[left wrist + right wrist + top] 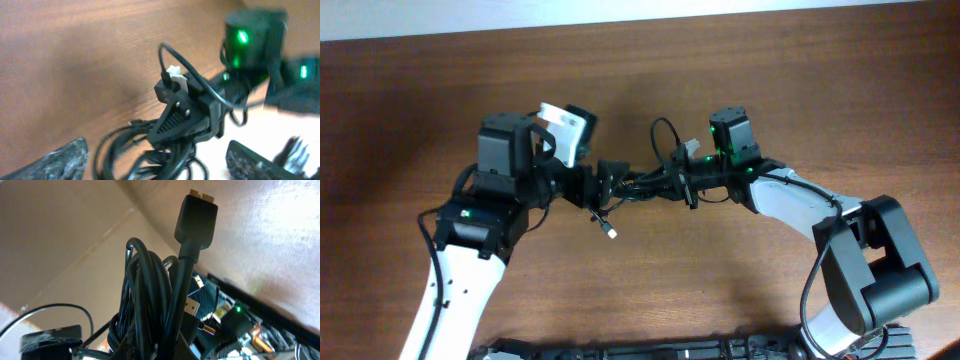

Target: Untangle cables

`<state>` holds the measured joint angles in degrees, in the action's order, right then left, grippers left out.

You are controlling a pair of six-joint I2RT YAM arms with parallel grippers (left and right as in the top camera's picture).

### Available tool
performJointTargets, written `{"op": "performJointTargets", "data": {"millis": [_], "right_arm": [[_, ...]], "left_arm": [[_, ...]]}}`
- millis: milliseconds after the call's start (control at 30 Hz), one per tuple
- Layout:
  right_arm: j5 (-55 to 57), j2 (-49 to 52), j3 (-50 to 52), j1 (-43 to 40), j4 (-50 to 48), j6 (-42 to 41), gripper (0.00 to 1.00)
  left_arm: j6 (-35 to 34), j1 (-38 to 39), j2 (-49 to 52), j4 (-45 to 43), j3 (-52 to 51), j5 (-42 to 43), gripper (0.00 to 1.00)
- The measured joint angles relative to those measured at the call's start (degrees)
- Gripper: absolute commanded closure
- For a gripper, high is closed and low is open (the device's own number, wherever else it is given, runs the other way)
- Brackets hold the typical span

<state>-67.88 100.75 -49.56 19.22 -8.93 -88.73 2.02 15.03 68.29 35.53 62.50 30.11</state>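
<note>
So the cables [638, 186] are bunched into one dark wad hanging between the two arms, mid tabletop [770, 80], apparently lifted clear of it. One loose tail [610, 233] with a pale tip dangles below the wad toward the near edge.

The right claw [670, 188] looks clamped on the bundle: its own camera is basically stuffed with black cord, with a flat plug [197, 215] sticking up out of the top. The left claw [605, 182] is wide; in its wrist view both fingers [62, 160] sit far apart with the loops between them, and they don't appear to be pinching anything.

Handling-wise, I'd guess these are light, floppy and a bit springy. The rubbery jacket probably grips fine, but a thin cord can slide through a loose pinch. The loops will likely just follow wherever you tug, so yanking the whole wad probably tightens it.

Best place to grab, IMO: a single strand near a plug, or the plug body itself, since it's the only stiff bit. That dangling tail looks like the easiest free end.
</note>
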Motion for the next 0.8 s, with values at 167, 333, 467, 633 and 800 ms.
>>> {"op": "performJointTargets", "data": {"millis": [167,333,467,633,800], "right_arm": [[-6.47,0.00,0.00,-0.02,-0.04,0.28,0.96],[-7.26,0.00,0.00,-0.02,0.00,0.50,0.96],[-6.97,0.00,0.00,-0.02,-0.02,0.70,0.96],[-6.01,0.00,0.00,-0.02,-0.02,0.63,0.96],[-3.15,0.00,0.00,-0.02,-0.02,0.61,0.96]], "left_arm": [[26.80,3.37,0.00,5.73,0.09,-1.44,0.17],[38.99,3.41,0.00,8.74,0.11,-2.51,0.13],[42.88,3.41,0.02,11.54,0.09,-2.43,0.01],[41.16,3.41,-0.61,9.97,1.62,-0.92,0.01],[36.17,3.52,-2.45,15.96,3.74,4.09,0.13]]}}
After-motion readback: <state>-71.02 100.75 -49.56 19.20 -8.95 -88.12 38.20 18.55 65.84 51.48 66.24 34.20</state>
